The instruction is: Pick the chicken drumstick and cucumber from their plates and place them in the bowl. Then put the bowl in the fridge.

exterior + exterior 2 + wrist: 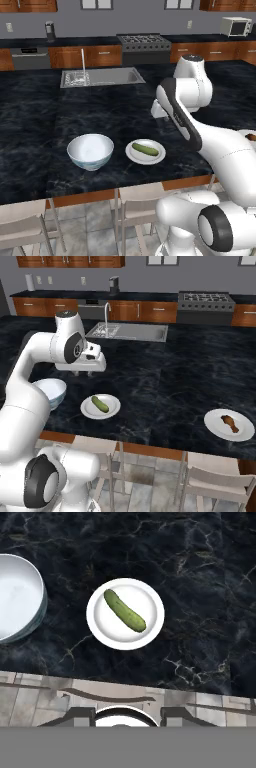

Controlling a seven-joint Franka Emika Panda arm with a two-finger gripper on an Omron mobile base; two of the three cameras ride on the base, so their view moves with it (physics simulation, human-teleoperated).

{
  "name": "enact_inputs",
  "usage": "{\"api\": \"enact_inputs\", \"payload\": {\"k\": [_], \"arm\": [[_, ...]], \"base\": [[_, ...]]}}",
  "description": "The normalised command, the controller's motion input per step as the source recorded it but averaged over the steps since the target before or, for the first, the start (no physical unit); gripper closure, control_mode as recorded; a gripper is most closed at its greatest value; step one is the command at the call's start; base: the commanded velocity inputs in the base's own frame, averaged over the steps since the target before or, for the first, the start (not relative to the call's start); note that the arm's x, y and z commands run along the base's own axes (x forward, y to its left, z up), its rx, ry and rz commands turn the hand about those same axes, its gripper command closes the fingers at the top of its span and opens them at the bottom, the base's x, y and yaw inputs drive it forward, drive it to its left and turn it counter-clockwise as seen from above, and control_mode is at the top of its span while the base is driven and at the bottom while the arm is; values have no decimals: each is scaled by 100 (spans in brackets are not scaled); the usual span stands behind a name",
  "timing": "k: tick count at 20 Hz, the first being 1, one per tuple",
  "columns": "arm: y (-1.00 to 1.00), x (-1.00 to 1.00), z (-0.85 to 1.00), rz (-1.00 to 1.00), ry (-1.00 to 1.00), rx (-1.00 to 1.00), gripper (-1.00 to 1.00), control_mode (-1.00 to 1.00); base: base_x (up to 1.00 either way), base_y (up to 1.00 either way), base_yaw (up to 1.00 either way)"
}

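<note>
While the arm hangs high over the black marble counter (100,112), you can see the cucumber (124,610) lying flat on its white plate (150,629), slanted across the middle of it. Take that plate as your landmark. The bowl (90,150) stands just beside it, on the plate's left as the base cameras look at it, close but with a strip of bare counter between the two. The bowl is upright and you can see nothing in it but its white inside.

Well away from the cucumber's plate, on the opposite side from the bowl, a second white plate (247,435) sits near the counter's front edge in the right base view, and the chicken drumstick (230,423) lies on it.

Beyond the cucumber's plate, further back on the same counter, you'll find the steel sink (107,77) with its tap (83,61). Behind that again, along the far wall, are a stove (143,41) and a microwave (236,26). In front of the plate, below the counter's edge, pale chairs (141,197) are tucked in.

The gripper (82,373) is above the counter, behind the cucumber's plate and clear of everything; it touches neither plate nor bowl. From the hand camera you look straight down on the plate, the bowl's rim at one side. The pictures give you too little of the fingers to say how far apart the jaws are, so I cannot tell you whether they are wide or narrow; nothing is seen between them.
</note>
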Motion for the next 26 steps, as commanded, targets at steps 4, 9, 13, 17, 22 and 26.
{"api": "enact_inputs", "payload": {"k": [4, 9, 13, 17, 22, 26], "arm": [[0, -5, -5, 0, 6, -2, -100, -100], [0, -4, -33, 13, 2, -9, -100, -100], [3, 3, -48, 27, 3, -19, -100, -100], [2, 22, -40, 45, 2, -7, -100, -100], [0, 27, -27, 48, 0, 0, -100, -100], [3, 26, -17, 32, 0, 0, -100, -100]], "base": [[0, 0, 0], [0, 0, 0], [0, 0, 0], [0, 0, 0], [0, 0, 0], [0, 0, 0]]}}
